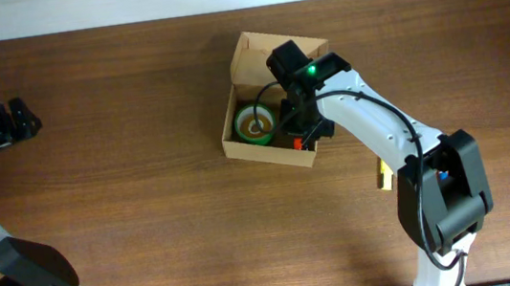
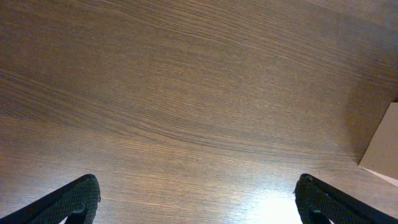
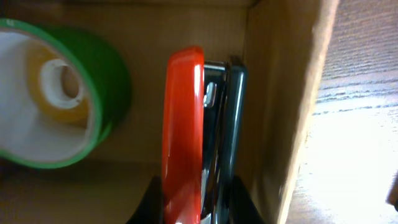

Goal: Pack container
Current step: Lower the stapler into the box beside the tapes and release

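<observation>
- Clamping the right claw [image 1: 300,134] on the red stapler [image 3: 183,124], edgewise inside the container [image 1: 250,55] resting on the bench [image 2: 186,93], fitting it beside the green tape roll [image 3: 56,99].
- Hovering the left claw [image 2: 198,199], spread wide, well clear of the container, avoiding crowding.

We see even, fairly bright light from overhead. Glare whitens the surface [image 2: 273,208] at the left wrist view's lower edge and beside the box [image 3: 286,93] in the right wrist view, where close things blur.

Tan container [image 1: 250,55], green tape roll [image 3: 107,79], red stapler [image 3: 183,130]
</observation>
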Robot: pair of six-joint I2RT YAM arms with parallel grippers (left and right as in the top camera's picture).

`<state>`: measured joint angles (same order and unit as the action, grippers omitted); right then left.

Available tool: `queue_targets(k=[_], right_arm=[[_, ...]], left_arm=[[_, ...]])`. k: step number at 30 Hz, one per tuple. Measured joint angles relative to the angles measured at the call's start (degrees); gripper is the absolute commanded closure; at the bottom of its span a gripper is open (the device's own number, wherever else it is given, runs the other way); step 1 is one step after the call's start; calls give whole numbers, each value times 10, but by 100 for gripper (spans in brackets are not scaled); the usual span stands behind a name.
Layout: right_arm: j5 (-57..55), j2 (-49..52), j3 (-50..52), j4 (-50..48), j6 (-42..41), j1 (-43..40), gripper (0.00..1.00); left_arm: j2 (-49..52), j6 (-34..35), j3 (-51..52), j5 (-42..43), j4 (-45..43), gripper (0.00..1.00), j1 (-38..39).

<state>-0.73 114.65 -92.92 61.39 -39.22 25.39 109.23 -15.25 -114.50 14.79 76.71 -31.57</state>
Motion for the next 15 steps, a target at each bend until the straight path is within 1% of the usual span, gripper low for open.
queue_targets(k=[9,10,12,15], right_arm=[[13,0,38,-28,0,-21,96],[13,0,39,-29,0,-23,95],[13,0,39,-31,0,-24,85],[15,0,39,-32,0,-24,78]], left_arm=[[0,0,0,0,0,0,0],[0,0,0,0,0,0,0],[0,0,0,0,0,0,0],[0,0,0,0,0,0,0]])
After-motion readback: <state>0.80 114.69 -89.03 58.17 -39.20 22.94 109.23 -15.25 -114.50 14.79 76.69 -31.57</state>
